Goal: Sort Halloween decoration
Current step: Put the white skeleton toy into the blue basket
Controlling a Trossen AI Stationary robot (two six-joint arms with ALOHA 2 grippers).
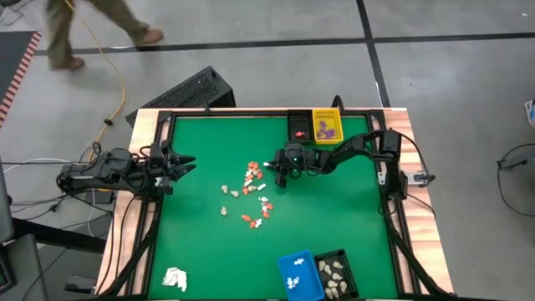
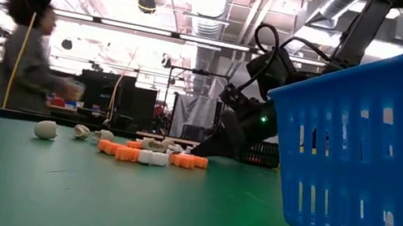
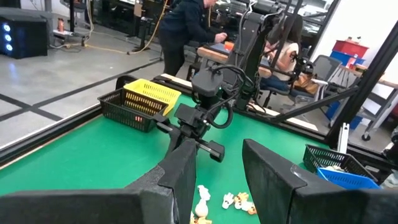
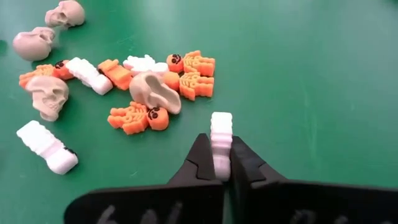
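The Halloween decoration pieces (image 1: 251, 194), small orange, white and beige figures, lie scattered on the green mat mid-table. In the right wrist view orange skeletons (image 4: 186, 78), beige skulls (image 4: 46, 93) and white pieces (image 4: 46, 146) rest flat on the mat. My right gripper (image 1: 280, 176) stands at the cluster's right side, shut on one white piece (image 4: 221, 130). My left gripper (image 1: 185, 165) waits open at the table's left edge, its fingers (image 3: 267, 168) apart with nothing between them. My right gripper pinches the white piece by its near end (image 4: 221, 163) between the two fingertips. The fingers slant down from the table's right side and lie along the piece. Its free end (image 4: 221, 119) sticks out past them. Whether it is clear of the mat, I cannot tell.
A yellow basket (image 1: 327, 125) and a black one (image 1: 299, 127) stand at the far edge. A blue basket (image 1: 299, 274) and a black basket (image 1: 336, 272) stand at the near edge. A white wadded lump (image 1: 174, 278) lies near left. A person walks beyond the table.
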